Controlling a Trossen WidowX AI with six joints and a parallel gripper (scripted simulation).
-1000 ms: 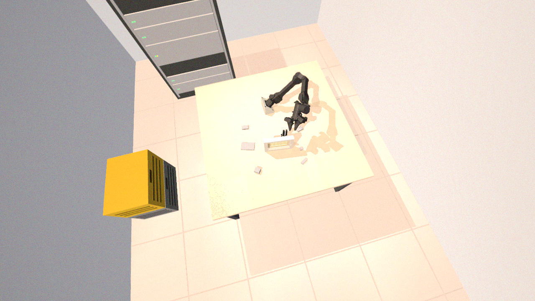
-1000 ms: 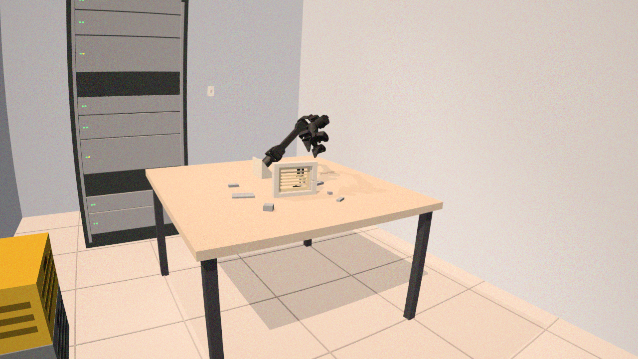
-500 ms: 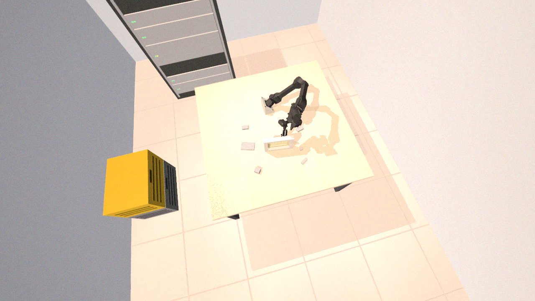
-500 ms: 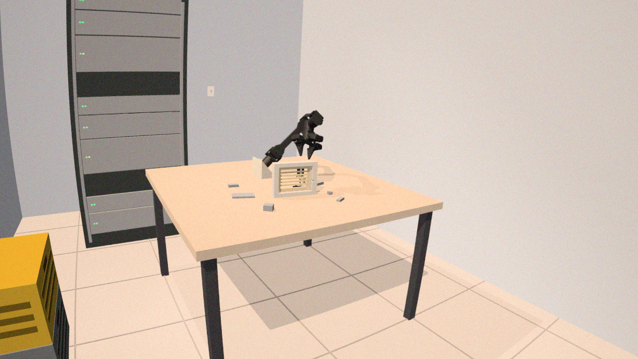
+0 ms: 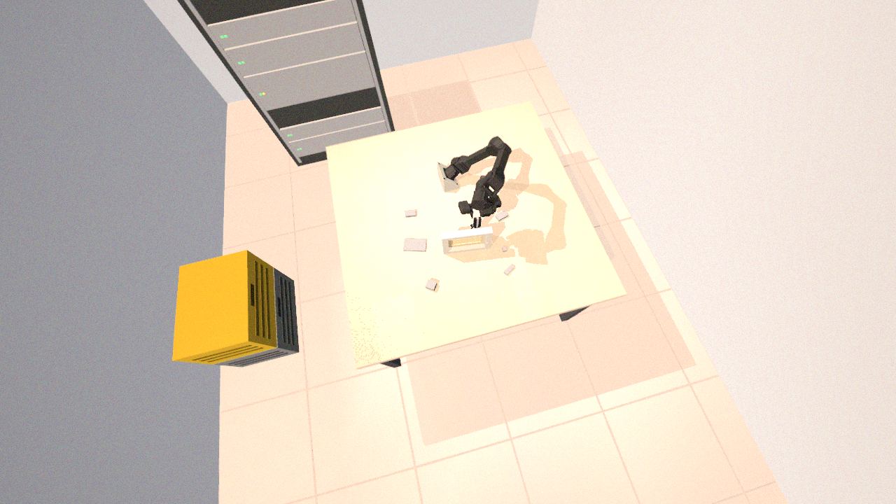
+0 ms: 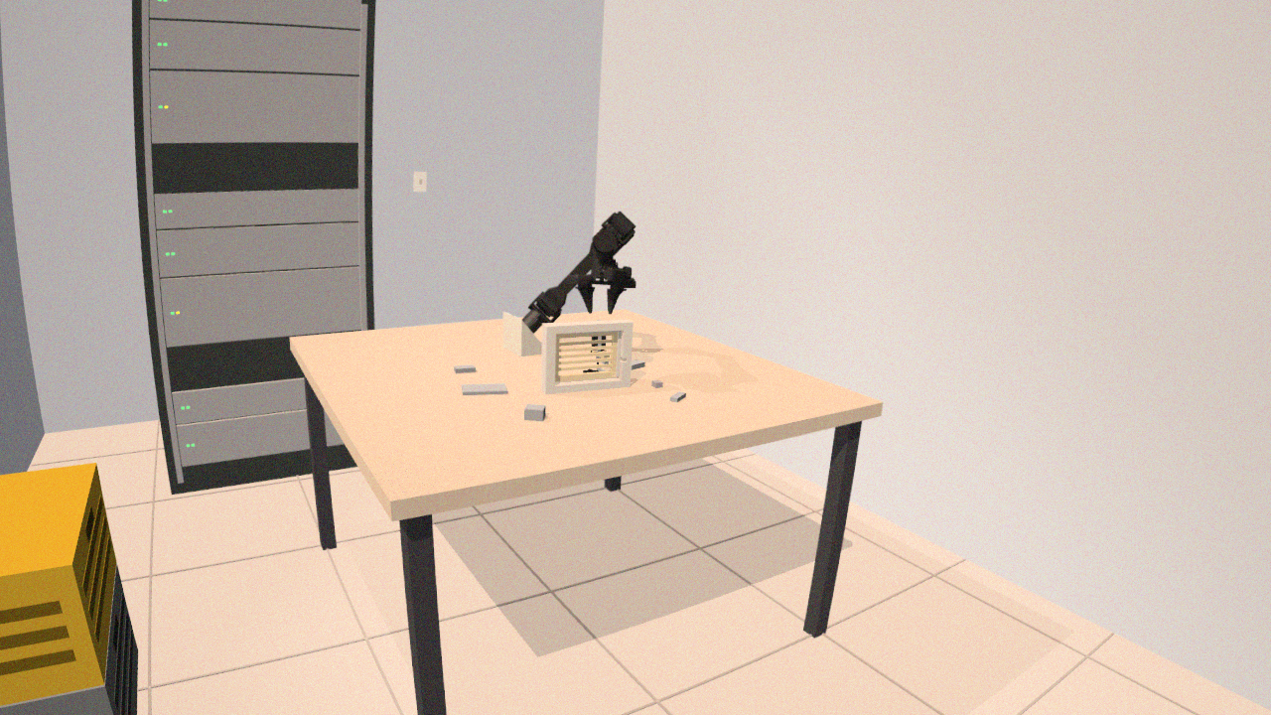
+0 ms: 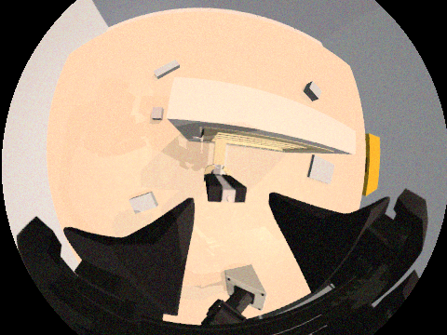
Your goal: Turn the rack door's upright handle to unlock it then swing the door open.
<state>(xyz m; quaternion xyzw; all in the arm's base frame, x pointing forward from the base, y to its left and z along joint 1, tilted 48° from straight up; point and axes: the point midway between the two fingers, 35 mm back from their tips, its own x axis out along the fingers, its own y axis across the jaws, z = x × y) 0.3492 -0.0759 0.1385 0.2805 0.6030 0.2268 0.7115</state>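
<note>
Hand (image 5: 476, 220) (image 6: 601, 312) (image 7: 233, 201) hangs open above the black handle (image 5: 477, 222) (image 7: 225, 188), fingertips apart.

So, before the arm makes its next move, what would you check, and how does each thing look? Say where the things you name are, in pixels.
1. Gripper (image 5: 481, 214) (image 6: 600, 311) (image 7: 233, 201) open, nothing held: ok.
2. Black upright handle (image 5: 477, 222) (image 6: 599, 338) (image 7: 213, 191) lined up with the gap between the fingers: ok, as the wrist view looks.
3. Handle gripped: not ok, the fingers are above it.
4. Fingers clear of the pale frame (image 5: 466, 233) (image 6: 587, 387) (image 7: 261, 107): ok.
5. Handle already turned to unlock: cannot tell.
6. Six grey blocks (image 5: 414, 244) (image 6: 484, 389) (image 7: 321, 168) on the table: ok.
</note>
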